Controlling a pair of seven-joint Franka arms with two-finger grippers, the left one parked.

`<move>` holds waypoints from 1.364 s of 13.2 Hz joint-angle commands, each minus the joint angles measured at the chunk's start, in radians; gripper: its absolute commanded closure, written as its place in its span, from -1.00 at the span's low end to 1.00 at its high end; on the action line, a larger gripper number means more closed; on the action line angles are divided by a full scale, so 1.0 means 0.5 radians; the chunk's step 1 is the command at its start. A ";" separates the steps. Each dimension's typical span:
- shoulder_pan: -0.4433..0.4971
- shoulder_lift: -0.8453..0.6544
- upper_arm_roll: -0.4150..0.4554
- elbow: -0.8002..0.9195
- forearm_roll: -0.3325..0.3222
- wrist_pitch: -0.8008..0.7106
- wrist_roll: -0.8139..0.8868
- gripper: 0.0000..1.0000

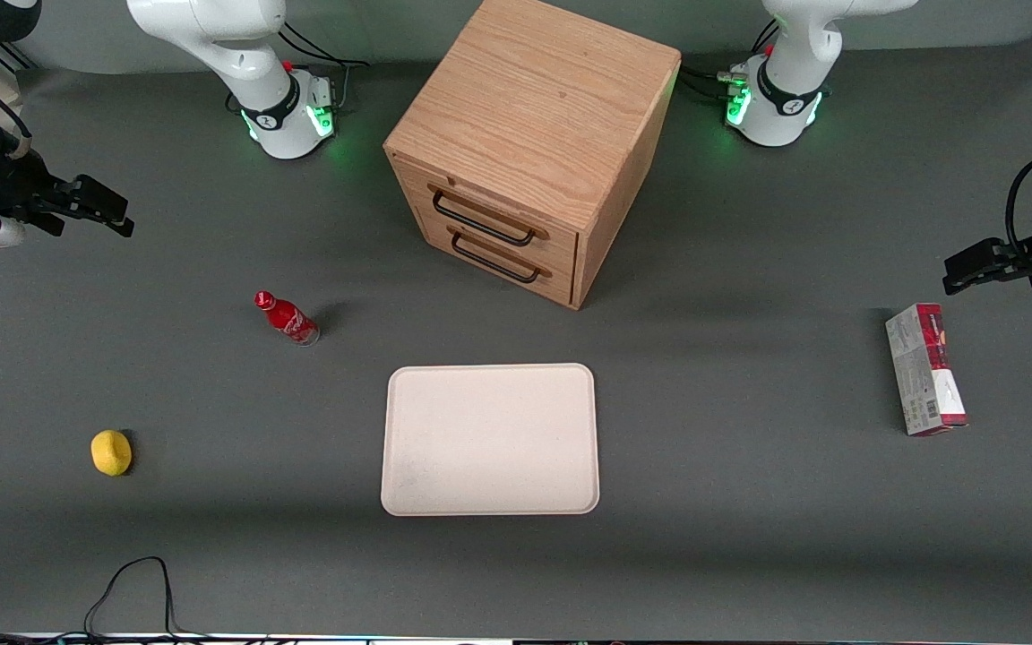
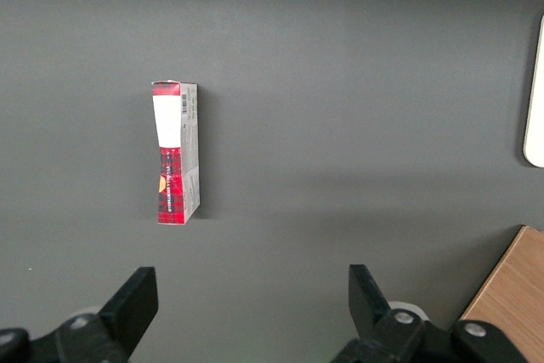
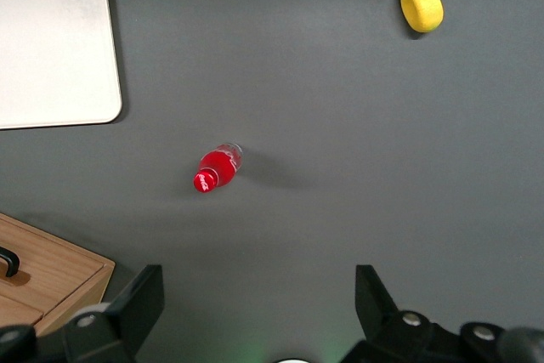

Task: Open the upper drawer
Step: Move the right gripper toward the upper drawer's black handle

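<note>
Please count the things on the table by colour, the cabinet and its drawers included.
Red: 2, bottle and box
Yellow: 1, lemon
Cream: 1, tray
Oak: 1, cabinet with upper drawer shut
Total: 5
The open gripper hangs apart.

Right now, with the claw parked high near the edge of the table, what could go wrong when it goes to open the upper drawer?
The open claw hangs far from the upper drawer.
1. The two black handles sit close together; it might hook the lower drawer instead.
2. The upright red bottle stands near a low path and could topple.
3. The cabinet may slide toward the tray.
</note>
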 commanded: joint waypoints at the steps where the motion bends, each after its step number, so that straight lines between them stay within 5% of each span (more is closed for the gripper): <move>1: 0.030 -0.015 -0.012 -0.011 0.043 0.029 -0.034 -1.00; 6: 0.045 0.282 0.150 0.296 0.068 0.032 -0.013 -1.00; 13: 0.054 0.679 0.843 0.713 0.046 0.014 -0.065 -1.00; 18: 0.061 0.792 1.165 0.744 0.095 -0.020 -0.696 -1.00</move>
